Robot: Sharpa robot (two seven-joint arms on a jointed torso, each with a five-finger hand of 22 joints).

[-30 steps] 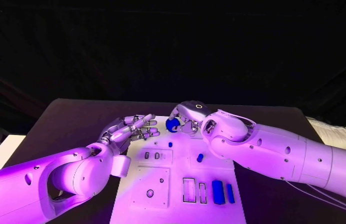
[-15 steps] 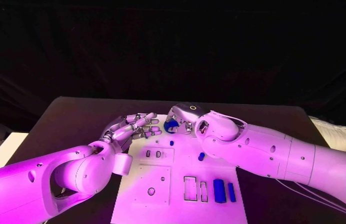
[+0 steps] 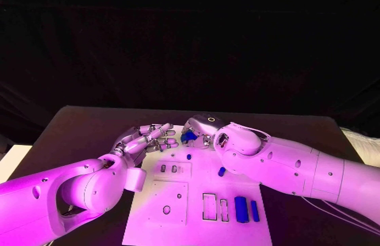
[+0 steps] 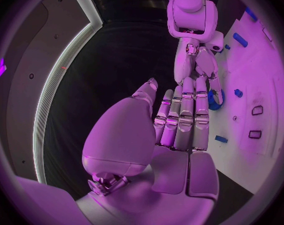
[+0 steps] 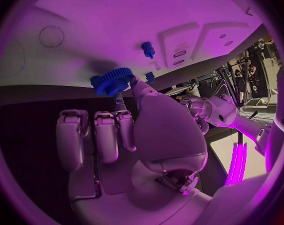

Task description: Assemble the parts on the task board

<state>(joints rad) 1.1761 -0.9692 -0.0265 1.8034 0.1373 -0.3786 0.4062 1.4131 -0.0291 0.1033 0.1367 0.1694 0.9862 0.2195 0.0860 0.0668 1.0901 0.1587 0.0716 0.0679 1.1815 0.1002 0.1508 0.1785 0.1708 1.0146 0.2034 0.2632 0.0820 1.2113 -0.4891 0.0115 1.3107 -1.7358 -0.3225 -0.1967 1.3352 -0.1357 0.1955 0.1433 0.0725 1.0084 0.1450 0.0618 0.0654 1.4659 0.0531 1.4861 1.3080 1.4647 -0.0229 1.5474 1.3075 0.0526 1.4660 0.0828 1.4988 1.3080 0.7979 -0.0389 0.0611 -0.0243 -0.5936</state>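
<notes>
Two bulky white arms with smooth rounded shells and small round screw holes. Left robot hand and right robot hand: silver, segmented metal fingers, rounded white wrist housings behind.

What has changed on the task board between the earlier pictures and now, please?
The right hand, holding the blue gear, has dropped slightly beside the left hand, with a small gap still between them. Nothing was picked up or released. The left hand stays open beside it, and the blue parts on the task board lie as before.
</notes>
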